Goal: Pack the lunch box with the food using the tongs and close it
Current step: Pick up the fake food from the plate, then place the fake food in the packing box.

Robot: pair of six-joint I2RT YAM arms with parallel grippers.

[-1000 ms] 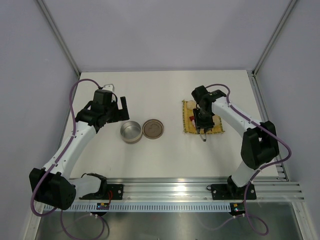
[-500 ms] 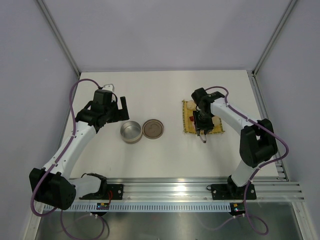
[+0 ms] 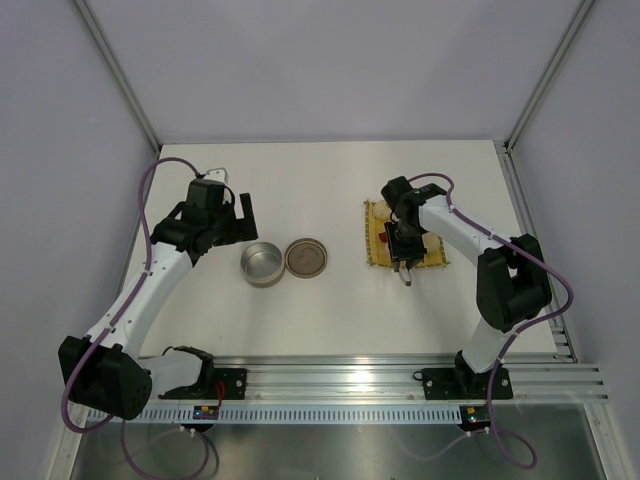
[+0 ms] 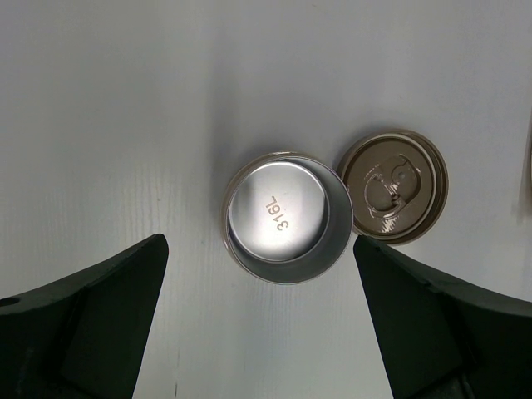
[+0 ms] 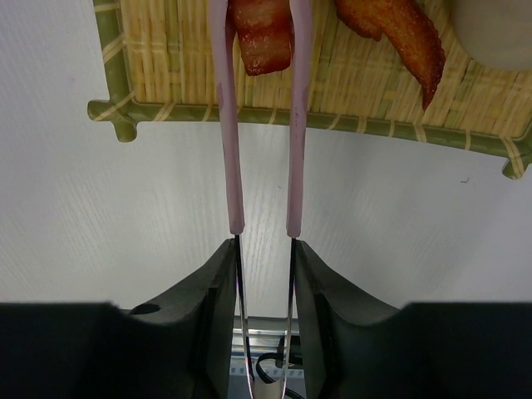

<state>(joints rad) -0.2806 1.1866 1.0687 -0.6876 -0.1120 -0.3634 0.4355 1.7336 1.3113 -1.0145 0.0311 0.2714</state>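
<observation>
Two arms showed in my top external view. The left gripper hung with its jaws spread wide and holding nothing, just beyond the lunch box. The tin stood open on the table, and its lid lay flat just beside it. The right gripper hovered over the near edge of the woven mat, with the tongs poking out toward me.

On the left wrist camera I saw the tin's bare floor stamped 316L, with the lid's rim against it.

On the right wrist camera the claw was clenched on the tongs. Their pale arms reached onto the mat on either side of the red-brown chunk. An orange piece and a cream ball lay to the right.
</observation>
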